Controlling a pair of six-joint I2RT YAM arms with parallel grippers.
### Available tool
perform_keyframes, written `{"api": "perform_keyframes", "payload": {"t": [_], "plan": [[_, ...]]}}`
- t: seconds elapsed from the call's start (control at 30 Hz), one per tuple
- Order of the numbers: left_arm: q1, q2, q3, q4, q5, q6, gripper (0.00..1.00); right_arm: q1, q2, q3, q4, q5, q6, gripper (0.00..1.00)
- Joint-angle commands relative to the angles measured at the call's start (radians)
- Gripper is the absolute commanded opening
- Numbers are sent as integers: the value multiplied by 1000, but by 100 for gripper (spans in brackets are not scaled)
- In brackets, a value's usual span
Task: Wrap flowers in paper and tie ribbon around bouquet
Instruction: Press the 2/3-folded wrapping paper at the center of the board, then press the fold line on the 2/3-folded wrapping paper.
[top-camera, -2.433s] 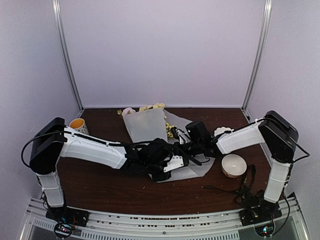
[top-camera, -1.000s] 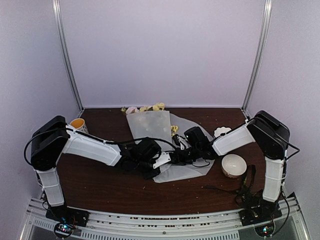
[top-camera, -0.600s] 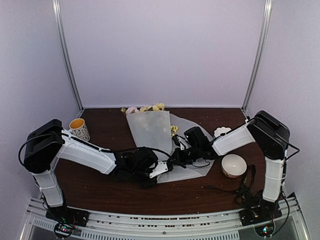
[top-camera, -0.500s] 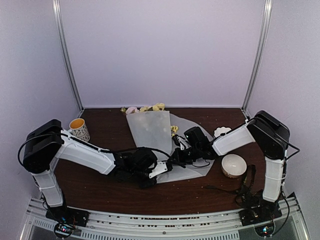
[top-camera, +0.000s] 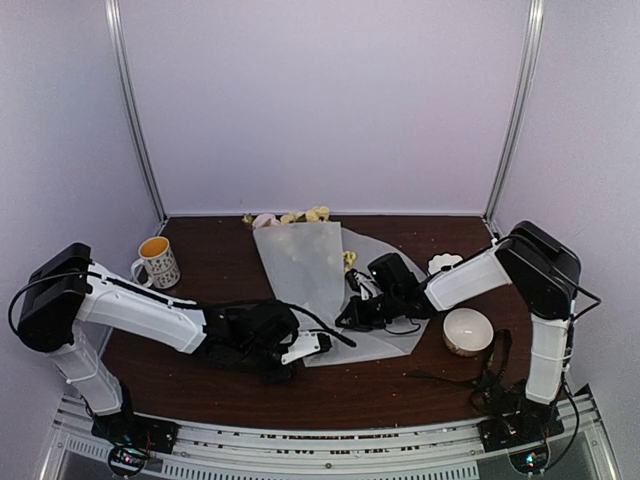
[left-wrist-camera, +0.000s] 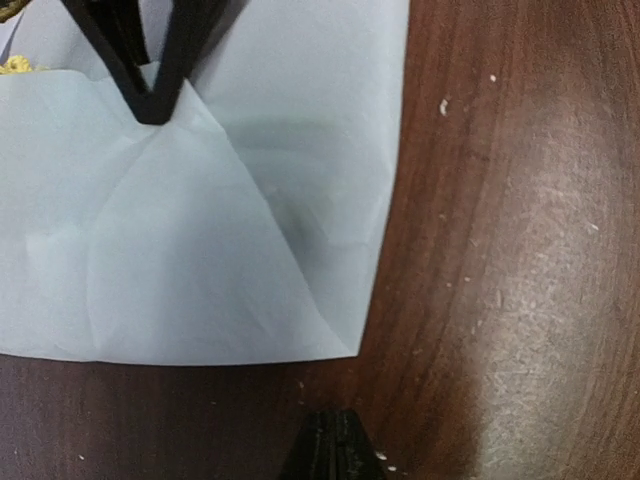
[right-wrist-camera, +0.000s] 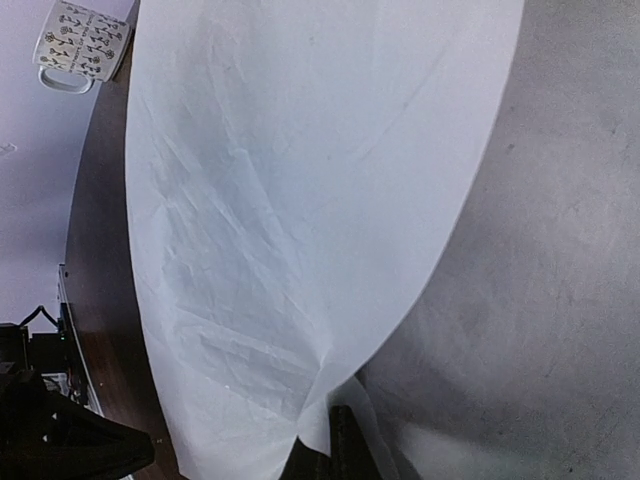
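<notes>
Paper (top-camera: 300, 262) pinched by right end effector (top-camera: 349, 318).

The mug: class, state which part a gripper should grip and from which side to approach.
Likely the rim of the mug, from above: it stands upright with its mouth open, so one finger can slip inside the wall. Its small handle points left.

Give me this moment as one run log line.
left tool: shut, off paper, above bare table | right tool: shut on paper fold | flowers: at paper's far end
</notes>
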Motion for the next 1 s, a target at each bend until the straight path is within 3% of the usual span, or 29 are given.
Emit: {"api": "perform_keyframes", "payload": {"t": [0.0,0.1,0.3,0.63,0.8,0.97], "plan": [[19,-41,19,79,-59,-8,7,11,-32,14,-53,25,-13,0],[25,-18,32,138,-151,-2,7,15,-54,16,-60,30,-16,0],[32,173,190,72,-188,19,8,22,-93,8,-76,49,-19,0],[32,212,156,70,-74,53,8,26,-118,-11,-102,111,-45,1],[32,249,174,40,-29,49,8,25,-123,25,-191,127,-103,14],[32,250,164,50,-6,38,8,21,-226,3,-326,254,-188,29]]}}
